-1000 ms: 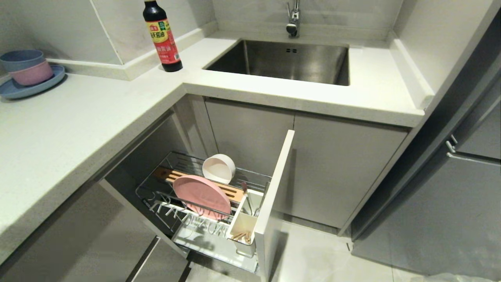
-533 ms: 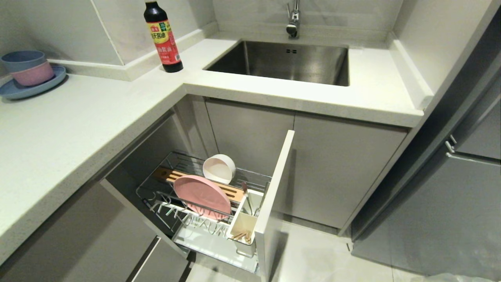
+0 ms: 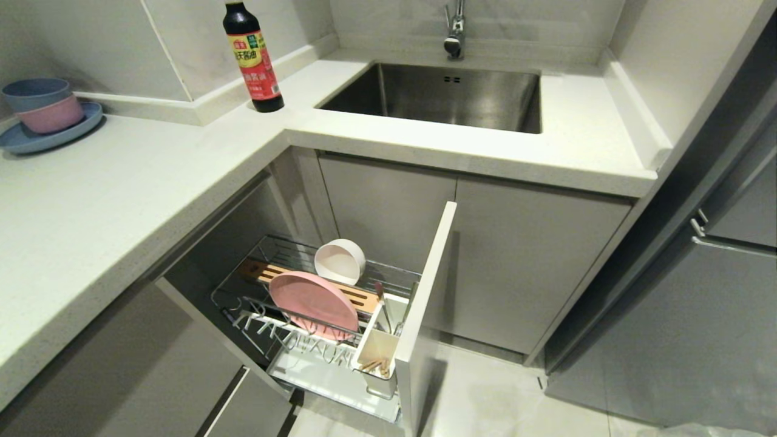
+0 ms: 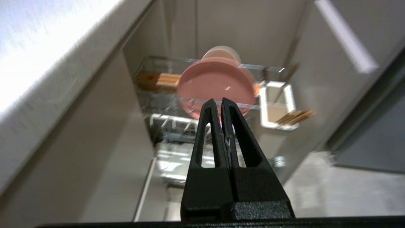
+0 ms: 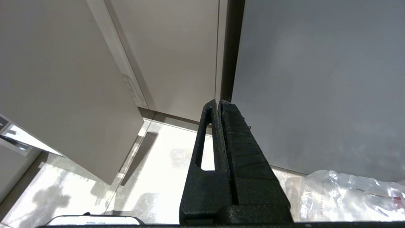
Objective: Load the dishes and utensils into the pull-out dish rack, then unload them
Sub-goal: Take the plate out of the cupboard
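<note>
**Rack's fully loaded, unloading half hasn't started**

Going left to right in the head view: the blue and pink stacked bowls [image 3: 41, 103] on the blue plate [image 3: 48, 135] sit way off on the far left of the countertop [image 3: 121, 200], and those aren't part of the job. The soy sauce bottle [image 3: 251, 56] stands by the corner, with the sink [image 3: 437, 96] to its right.

Down below, the pull-out dish rack [image 3: 243, 285] is slid out of the cabinet. The pale-pink oval plate [image 3: 312, 303] stands on edge in front of the slotted wooden strip [image 3: 267, 271], and the cream-white bowl [image 3: 339, 261] sits tipped on its side just behind it. Right of those, the white utensil cup [image 3: 375, 349] holds the wooden chopsticks [image 3: 373, 366], and the silver spoon [image 3: 382, 306] stands in the section just behind.

So I'd say the loading half is done. Nothing has come back out onto the counter, so the whole unload is left.

Neither arm shows in the head view. The left gripper [image 4: 219, 100] is pinched closed with nothing in it, hanging out in front of the rack and pointed at the pink plate, well short of it. The right gripper [image 5: 218, 102] is closed and empty too, parked down by the cabinet fronts near the floor.
</note>
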Motion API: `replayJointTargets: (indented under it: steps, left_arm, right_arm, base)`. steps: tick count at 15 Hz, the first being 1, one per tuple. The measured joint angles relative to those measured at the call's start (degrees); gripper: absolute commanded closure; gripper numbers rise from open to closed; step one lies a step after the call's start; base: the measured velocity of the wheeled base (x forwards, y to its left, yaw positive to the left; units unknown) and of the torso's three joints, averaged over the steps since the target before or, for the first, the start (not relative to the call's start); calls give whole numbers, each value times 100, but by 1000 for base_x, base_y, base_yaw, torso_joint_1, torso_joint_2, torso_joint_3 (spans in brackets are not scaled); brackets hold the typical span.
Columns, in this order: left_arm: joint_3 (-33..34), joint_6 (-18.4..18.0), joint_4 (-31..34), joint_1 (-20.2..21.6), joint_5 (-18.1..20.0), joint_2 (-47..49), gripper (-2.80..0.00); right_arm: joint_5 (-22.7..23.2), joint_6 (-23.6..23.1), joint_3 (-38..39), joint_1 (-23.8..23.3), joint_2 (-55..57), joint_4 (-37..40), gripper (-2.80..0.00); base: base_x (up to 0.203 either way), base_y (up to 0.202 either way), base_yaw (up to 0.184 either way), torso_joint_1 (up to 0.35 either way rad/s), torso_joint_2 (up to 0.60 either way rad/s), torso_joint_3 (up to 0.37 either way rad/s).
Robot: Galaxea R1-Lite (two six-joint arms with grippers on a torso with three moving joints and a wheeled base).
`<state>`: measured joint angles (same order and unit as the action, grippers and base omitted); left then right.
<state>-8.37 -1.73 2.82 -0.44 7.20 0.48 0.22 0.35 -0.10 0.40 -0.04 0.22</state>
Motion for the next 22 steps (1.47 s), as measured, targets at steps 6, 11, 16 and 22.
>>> replayJointTargets:
  steps: [6, 11, 16, 22]
  left_arm:
    - [821, 456, -684, 0, -649, -58, 0]
    - [837, 626, -650, 0, -787, -61, 0]
    - [832, 606, -634, 0, -813, -61, 0]
    - [837, 83, -530, 0, -937, -59, 0]
  right_arm:
    - [-1, 1, 2, 1, 2, 2, 0]
    - [-1, 1, 2, 1, 2, 0, 0]
    - [-1, -2, 2, 1, 2, 0, 0]
    - [-1, -2, 2, 1, -1, 0, 0]
  base:
    - [0, 0, 0, 0, 0, 0]
    - [0, 0, 0, 0, 0, 0]
    - [0, 0, 0, 0, 0, 0]
    - [0, 0, 0, 0, 0, 0]
